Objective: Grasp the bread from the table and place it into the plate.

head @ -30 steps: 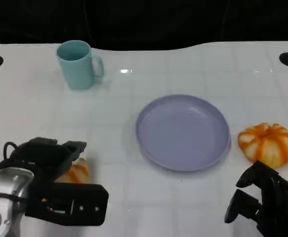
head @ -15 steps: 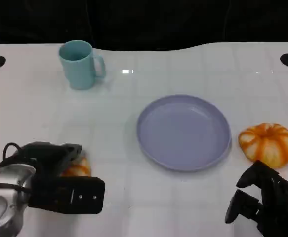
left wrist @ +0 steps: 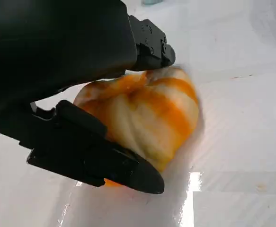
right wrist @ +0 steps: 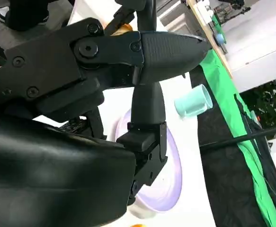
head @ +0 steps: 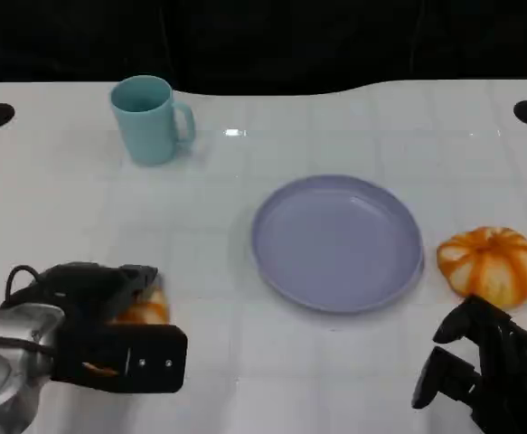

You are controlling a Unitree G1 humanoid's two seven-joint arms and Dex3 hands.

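- Left robot hand (head: 100, 334): at the near left of the bench (head: 55, 208), fingers (left wrist: 95, 156) still open around the bread (left wrist: 147, 118), which rests on the bench surface.
- Right robot hand (head: 484, 375): near right; fingers appear curled with nothing between them, though the view is partial.
- Plate (head: 337, 242): centre, apart from both hands.
- Second orange-striped bread (head: 487, 264): just right of the plate.
- Teal mug (head: 147, 119): far left.

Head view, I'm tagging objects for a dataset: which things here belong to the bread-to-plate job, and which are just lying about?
Job:
bread, between the left hand's fingers
plate, nothing on it

Lying about:
cup, at the table's far side
second bread, right of the plate
right hand, holding nothing
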